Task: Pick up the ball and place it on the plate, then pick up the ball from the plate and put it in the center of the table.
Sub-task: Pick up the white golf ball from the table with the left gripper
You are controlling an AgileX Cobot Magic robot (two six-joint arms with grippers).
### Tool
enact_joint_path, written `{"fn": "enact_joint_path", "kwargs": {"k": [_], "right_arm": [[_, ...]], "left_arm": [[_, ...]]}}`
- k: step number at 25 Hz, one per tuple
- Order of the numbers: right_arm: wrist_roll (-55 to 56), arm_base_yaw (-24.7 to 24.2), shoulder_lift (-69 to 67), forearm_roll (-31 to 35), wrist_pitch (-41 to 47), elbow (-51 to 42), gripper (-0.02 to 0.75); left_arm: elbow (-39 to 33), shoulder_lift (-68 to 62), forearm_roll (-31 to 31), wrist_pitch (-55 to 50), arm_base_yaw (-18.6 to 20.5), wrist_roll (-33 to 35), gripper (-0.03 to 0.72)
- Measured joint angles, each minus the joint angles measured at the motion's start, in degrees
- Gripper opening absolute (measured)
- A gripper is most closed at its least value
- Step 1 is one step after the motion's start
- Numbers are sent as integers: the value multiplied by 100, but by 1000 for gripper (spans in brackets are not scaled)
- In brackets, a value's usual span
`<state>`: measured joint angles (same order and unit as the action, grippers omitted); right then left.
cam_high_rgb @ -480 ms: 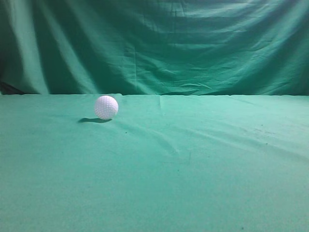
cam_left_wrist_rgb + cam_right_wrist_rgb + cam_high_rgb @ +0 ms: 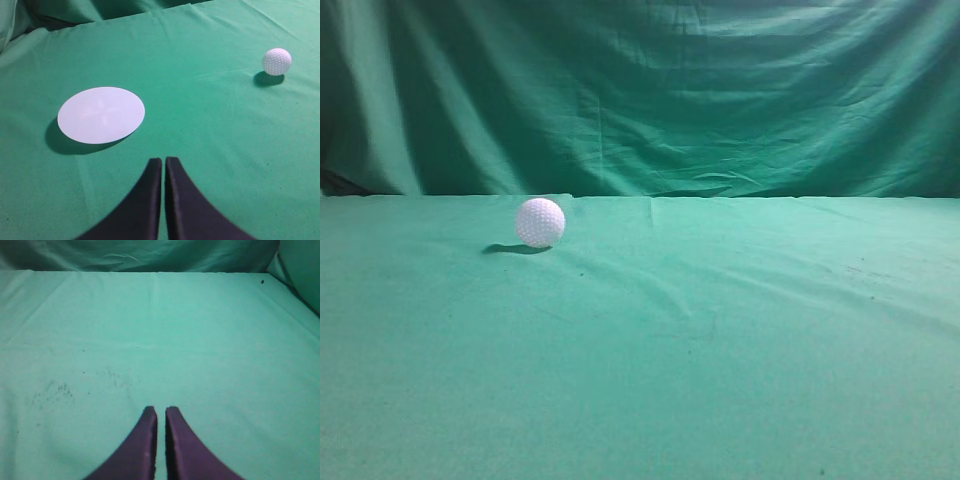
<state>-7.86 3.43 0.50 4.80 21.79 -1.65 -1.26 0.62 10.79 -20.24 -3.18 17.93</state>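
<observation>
Nothing has moved: ball sits on my worktop, well apart from the plate. Left tool and right tool both pressed together, holding nothing.

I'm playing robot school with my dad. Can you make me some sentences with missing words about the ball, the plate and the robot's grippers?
1. The ball lies on the green ____.
2. The white plate has ____ on it.
3. The left gripper and the right gripper are both ____.
4. In the left wrist view, the ball is to the ____ of the plate.

Missing words: table; nothing; shut; right
</observation>
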Motion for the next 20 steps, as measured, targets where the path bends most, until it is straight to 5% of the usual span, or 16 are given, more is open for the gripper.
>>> {"fn": "enact_joint_path", "kwargs": {"k": [9,16,20], "right_arm": [[0,0,0,0,0,0,53],[0,0,0,0,0,0,53],[0,0,0,0,0,0,53]], "left_arm": [[0,0,-13,0,0,0,0],[0,0,-587,0,0,10,0],[0,0,-186,345,0,10,0]]}}
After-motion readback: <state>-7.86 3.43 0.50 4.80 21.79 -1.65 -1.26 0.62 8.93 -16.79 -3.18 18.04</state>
